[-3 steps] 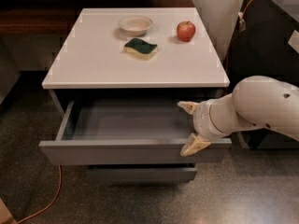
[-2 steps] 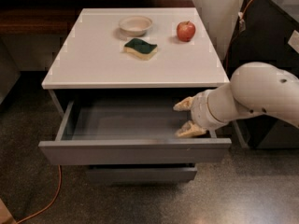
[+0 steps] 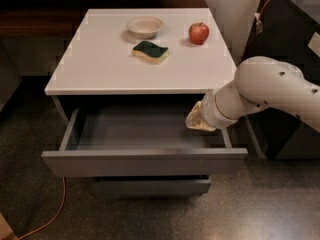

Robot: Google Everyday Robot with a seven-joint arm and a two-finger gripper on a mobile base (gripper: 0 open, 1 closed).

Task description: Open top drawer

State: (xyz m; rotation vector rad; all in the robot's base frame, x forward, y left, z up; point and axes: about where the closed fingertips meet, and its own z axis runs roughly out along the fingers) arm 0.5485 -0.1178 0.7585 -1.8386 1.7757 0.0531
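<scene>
Wide grey top drawer (image 3: 145, 161) under white worktop (image 3: 100, 64): pulled well out, grey inside showing | cream claw (image 3: 199, 120): has moved from front edge toward drawer's back corner, open or closed cannot tell | task looks done

The arm (image 3: 270, 89) is cased in smooth white shells, thick and rounded, and swells into a bulbous segment toward the right edge. A few small dark dots, which may be screw holes, are scattered over that segment. Near the wrist the casing is divided by thin dark seams into short ring-like sections. The gripper (image 3: 199, 119) is coloured a duller cream-yellow than the arm. It is found at the arm's left end, over the right end of the top drawer (image 3: 145, 161).
</scene>
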